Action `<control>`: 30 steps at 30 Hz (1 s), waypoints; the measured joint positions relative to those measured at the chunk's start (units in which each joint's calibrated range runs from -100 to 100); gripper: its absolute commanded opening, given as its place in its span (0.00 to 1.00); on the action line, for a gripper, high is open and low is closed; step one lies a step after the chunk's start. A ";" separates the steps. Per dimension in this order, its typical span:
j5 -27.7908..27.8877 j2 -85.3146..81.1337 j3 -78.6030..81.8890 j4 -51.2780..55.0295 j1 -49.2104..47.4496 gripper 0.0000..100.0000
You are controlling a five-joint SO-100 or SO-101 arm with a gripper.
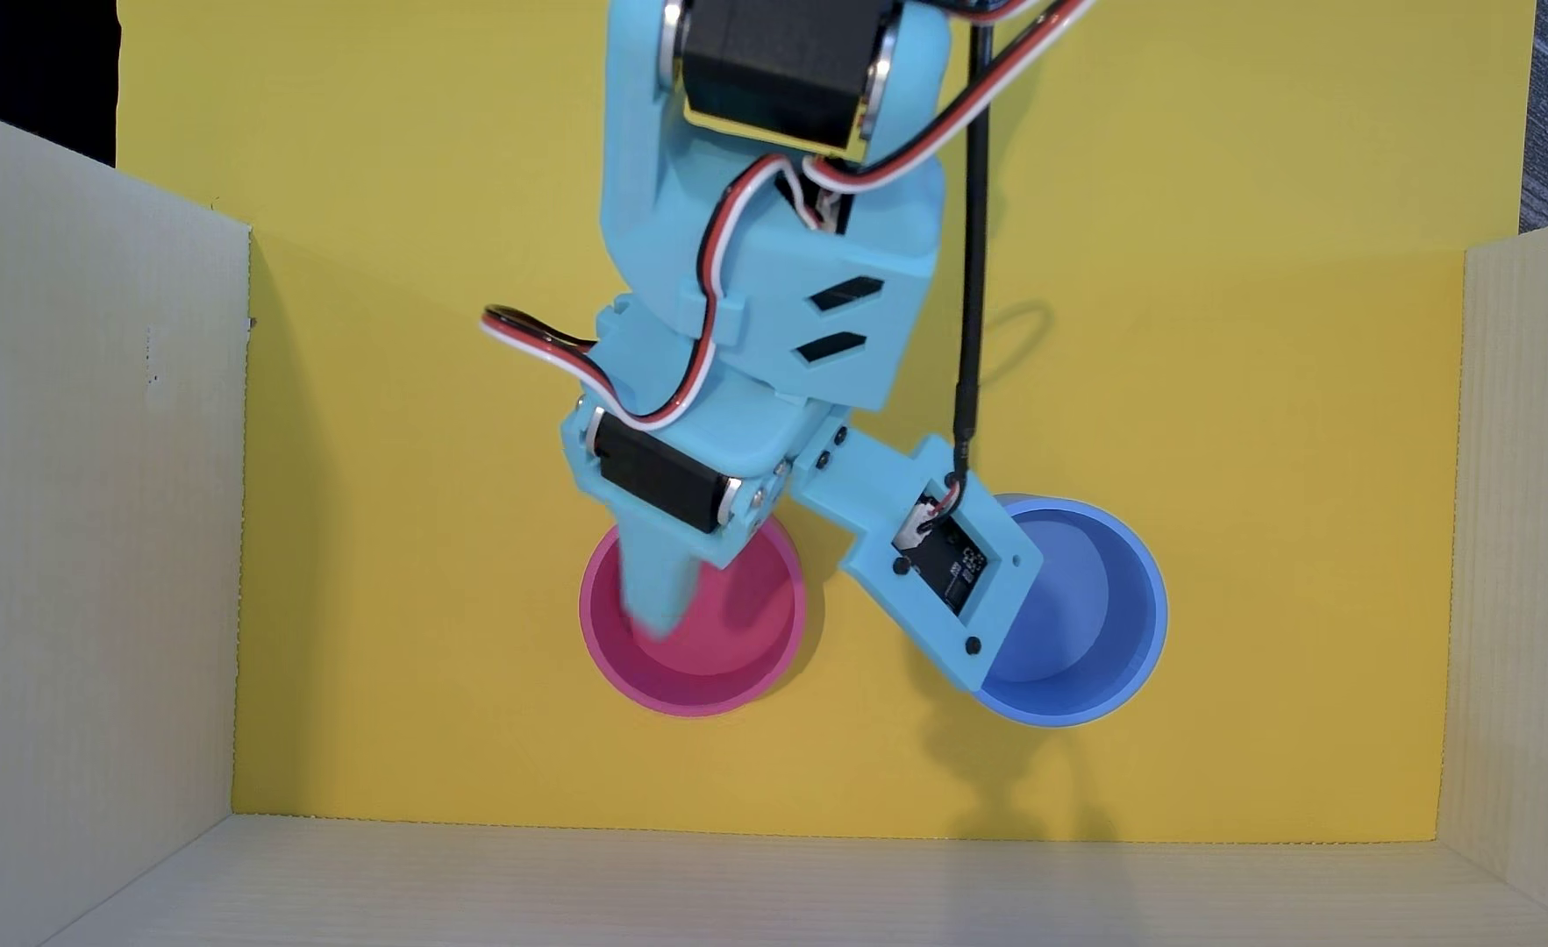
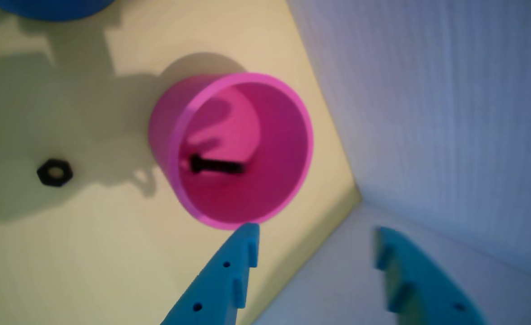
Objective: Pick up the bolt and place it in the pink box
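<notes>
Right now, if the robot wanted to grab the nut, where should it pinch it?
Probably from straight above, pinching two opposite flat sides. In the wrist view the nut lies flat on the yellow floor, hole up, with free space all around. The open gripper has nothing between its fingers.

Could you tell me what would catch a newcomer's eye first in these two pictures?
Probably the light blue arm over the yellow floor, its open gripper above the pink box in the wrist view. Next, the black bolt lying on its side inside that box, released. A black nut sits on the floor left of the box there, and a blue container stands right of it overhead.
</notes>
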 measured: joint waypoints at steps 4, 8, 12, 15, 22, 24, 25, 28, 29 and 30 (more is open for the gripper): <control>0.00 0.00 0.00 0.00 -0.22 0.02; 0.00 0.00 1.62 2.23 -0.36 0.01; 0.00 -1.86 8.20 6.34 -0.51 0.01; 0.15 -8.73 16.40 6.17 -2.26 0.01; 0.20 -39.15 40.54 -6.17 -8.31 0.01; 0.20 -48.56 48.38 -10.11 -8.60 0.01; 0.20 -53.05 52.16 -11.73 -8.82 0.01; 0.20 -65.42 62.88 -13.79 -9.48 0.01; 0.20 -69.07 65.86 -13.88 -9.48 0.01; 0.20 -72.54 68.56 -13.88 -9.48 0.01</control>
